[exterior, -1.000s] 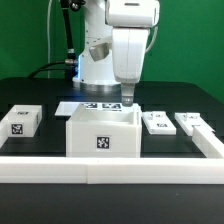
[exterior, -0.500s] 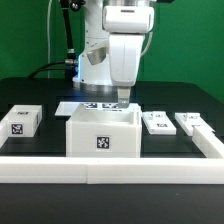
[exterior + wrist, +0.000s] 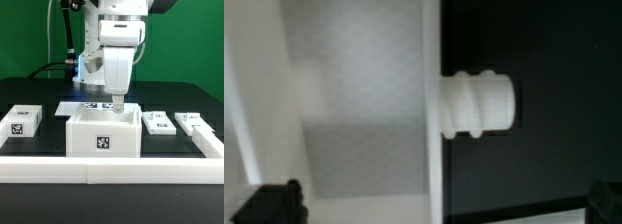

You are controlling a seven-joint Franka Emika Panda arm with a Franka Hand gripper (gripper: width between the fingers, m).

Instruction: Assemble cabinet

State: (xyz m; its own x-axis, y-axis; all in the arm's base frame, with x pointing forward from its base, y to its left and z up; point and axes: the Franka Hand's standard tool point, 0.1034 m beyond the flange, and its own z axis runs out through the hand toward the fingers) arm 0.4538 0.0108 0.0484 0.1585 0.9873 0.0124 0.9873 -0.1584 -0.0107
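While the cabinet (image 3: pixel 102 133) sits at the lower centre of the exterior view, just behind the white rail (image 3: pixel 110 166) that crosses the front of the black table (image 3: pixel 40 95), it shows as an open-topped white box. It is the largest white piece in sight and has one black-and-white square tag on the face turned to the camera. A small tagged block (image 3: pixel 20 120) lies well apart at the exterior view's left. Two small flat parts (image 3: pixel 156 122) lie at its right, and the marker board (image 3: pixel 92 105) lies just behind the box.

The arm (image 3: pixel 118 50) drops from the top centre of the frame with its white wrist vertical. The gripper (image 3: pixel 117 104) points straight down at the cabinet's rear wall, its tips about level with the rim. In the wrist view the two dark fingers (image 3: pixel 278 200) stand wide apart, holding nothing. A thin white wall of the cabinet (image 3: pixel 349 110) runs between them, clear of both. A short ribbed peg (image 3: pixel 478 103) juts from that wall over the dark table.
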